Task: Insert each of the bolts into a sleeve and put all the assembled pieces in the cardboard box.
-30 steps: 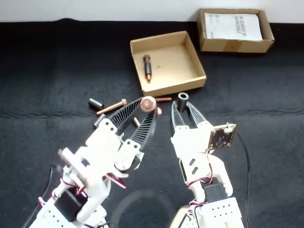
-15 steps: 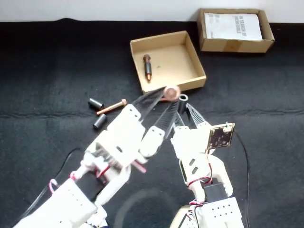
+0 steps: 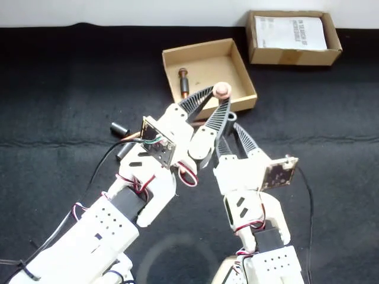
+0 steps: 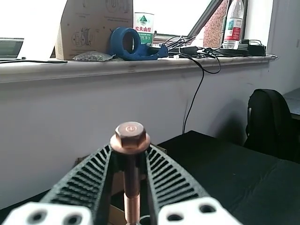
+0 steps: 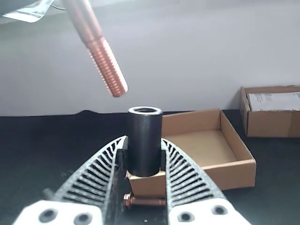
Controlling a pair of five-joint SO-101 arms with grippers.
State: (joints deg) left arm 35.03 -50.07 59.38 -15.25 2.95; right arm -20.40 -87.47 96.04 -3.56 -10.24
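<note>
Roughly a quarter done, by my count. Far left on the table (image 3: 53,89) are 2 loose sleeves. One (image 3: 119,128) lies clear and the other (image 3: 124,151) is just beside the left arm, w/ a spare bolt (image 3: 131,137) between them, partly hidden by that arm. None of these are paired yet.

Next, the left end effector (image 3: 215,94) is closed on a copper bolt (image 4: 131,137), head up, shank pinched between the fingers just below the head. It sits over the near edge of the cardboard box (image 3: 213,65). Inside the box lies 1 assembled piece (image 3: 184,83), bolt in sleeve, i.e. the only finished unit.

Just right of that, the right end effector (image 3: 228,126) grips a black sleeve (image 5: 145,138) upright, mouth up, in front of the box. The bolt's threaded tip hangs above the mouth, tilted and off-centre, not yet in, so the step in hand looks like the insertion. A 4th bolt (image 5: 145,201) lies on the table below the held sleeve, just beside the box's front wall.

Far right is a second box (image 3: 294,57) w/ a paper in it, not involved.

Left to do, as I judge: seat this bolt, drop the piece in the box, then 2 more pairs.
</note>
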